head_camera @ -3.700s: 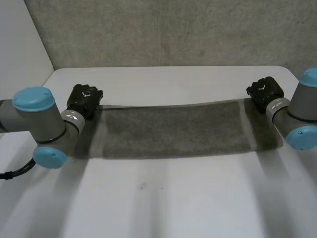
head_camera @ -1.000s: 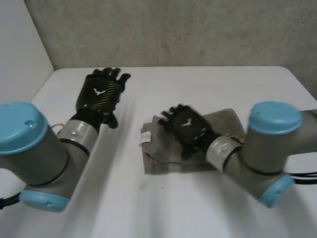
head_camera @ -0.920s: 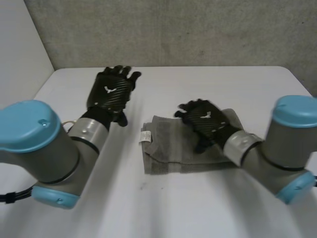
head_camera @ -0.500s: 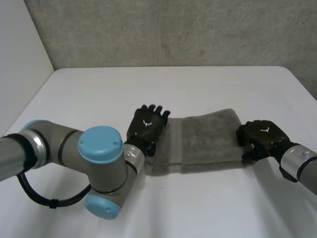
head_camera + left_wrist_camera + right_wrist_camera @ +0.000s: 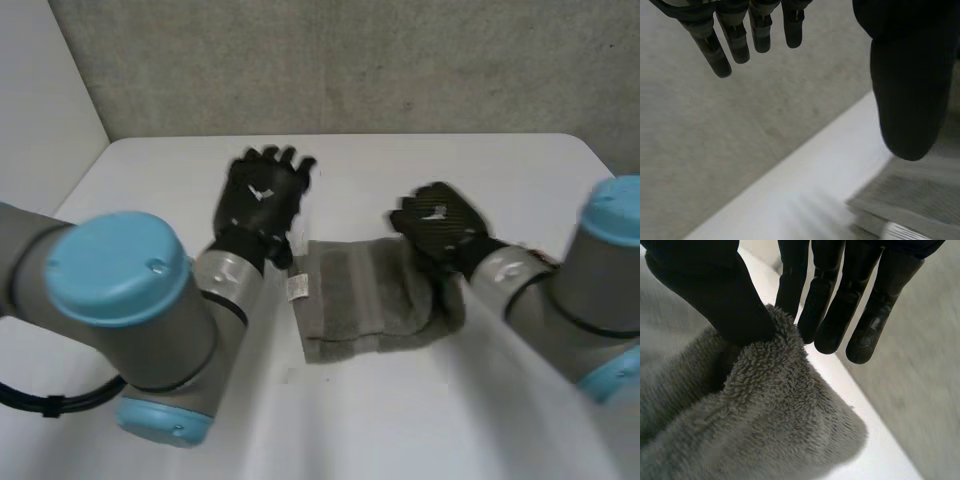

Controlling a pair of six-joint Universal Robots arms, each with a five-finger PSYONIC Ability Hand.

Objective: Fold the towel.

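A grey wall (image 5: 350,60) stands behind the white table (image 5: 420,170), and the table's far edge runs along it. There is lots of bare table in front of the towel and off to the left side. The left arm (image 5: 120,300) and the right arm (image 5: 570,300) reach in from the left and right sides. The grey towel (image 5: 365,300) lies folded near the middle of the table. Its long side runs from left to right, between the two hands. The left hand (image 5: 262,195) is up over the table just beside the towel's left end, its fingers (image 5: 735,35) straight and spread, holding nothing. The right hand (image 5: 440,222) is at the towel's right end — its thumb (image 5: 705,290) and fingers pinch a fluffy fold of the towel. A small white label (image 5: 297,288) sits on the towel's left edge.
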